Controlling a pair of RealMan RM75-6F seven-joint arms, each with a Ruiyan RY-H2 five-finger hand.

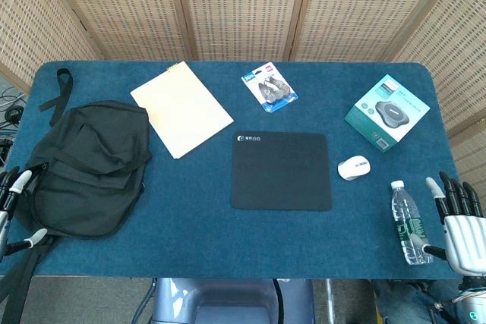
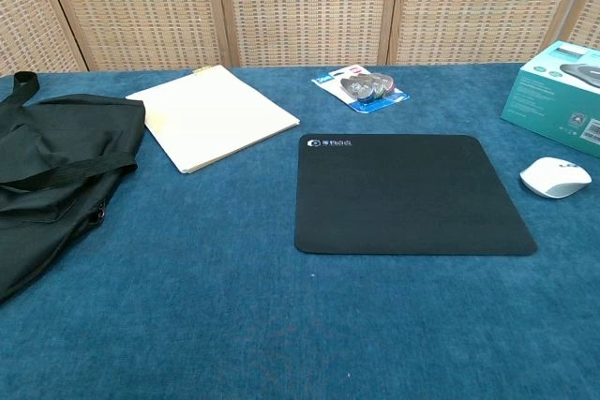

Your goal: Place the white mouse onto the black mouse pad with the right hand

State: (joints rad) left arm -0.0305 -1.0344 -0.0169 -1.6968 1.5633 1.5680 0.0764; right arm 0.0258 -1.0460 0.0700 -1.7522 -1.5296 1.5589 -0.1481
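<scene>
The white mouse (image 1: 354,167) (image 2: 556,177) lies on the blue tablecloth just right of the black mouse pad (image 1: 281,170) (image 2: 408,194), apart from it. My right hand (image 1: 459,221) hovers at the table's near right corner, fingers spread and holding nothing, well below and right of the mouse. My left hand (image 1: 14,202) shows at the far left edge beside the black backpack, fingers apart and empty. The chest view shows neither hand.
A water bottle (image 1: 409,222) lies between my right hand and the mouse. A teal box (image 1: 387,112) (image 2: 561,93) sits behind the mouse. A black backpack (image 1: 83,165) (image 2: 52,175), a cream folder (image 1: 181,108) (image 2: 214,116) and a blister pack (image 1: 269,89) (image 2: 362,87) lie further left.
</scene>
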